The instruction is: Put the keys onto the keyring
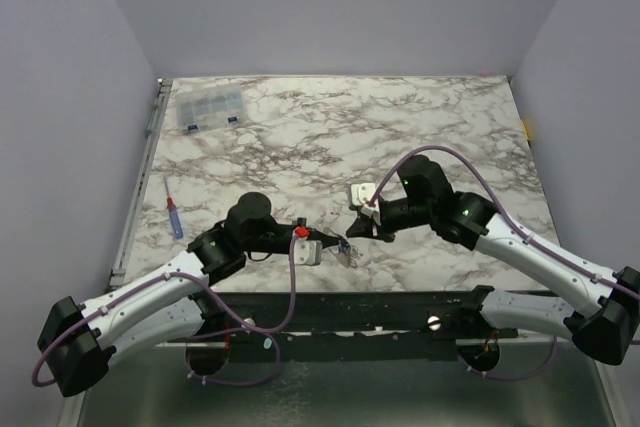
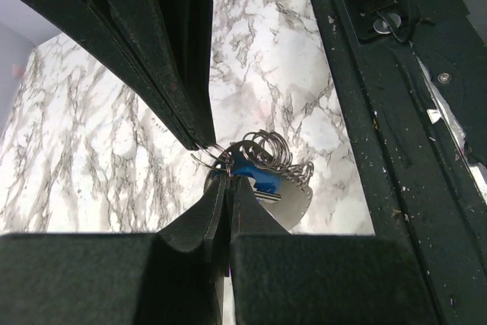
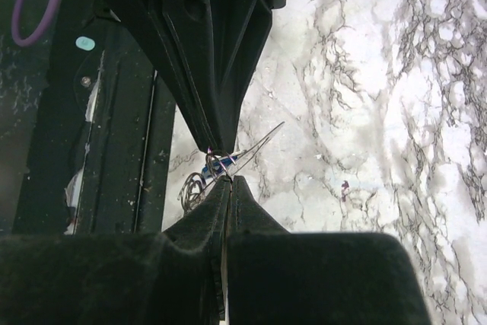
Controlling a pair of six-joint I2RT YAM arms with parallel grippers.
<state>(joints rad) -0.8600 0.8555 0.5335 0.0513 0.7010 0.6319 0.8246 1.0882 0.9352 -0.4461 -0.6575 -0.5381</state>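
Note:
The keyring is a bundle of thin pale wire loops held well above the marble table, near its front edge. A blue tag and a flat silver key hang from it. My left gripper is shut, its tips pinching the wire beside the tag. My right gripper is shut too, nipping the keyring from the opposite side. A key shows edge-on there. From above, the left gripper and right gripper meet tip to tip over the bundle.
A clear compartment box stands at the back left. A screwdriver with a red and blue handle lies by the left edge. A black rail runs along the near edge.

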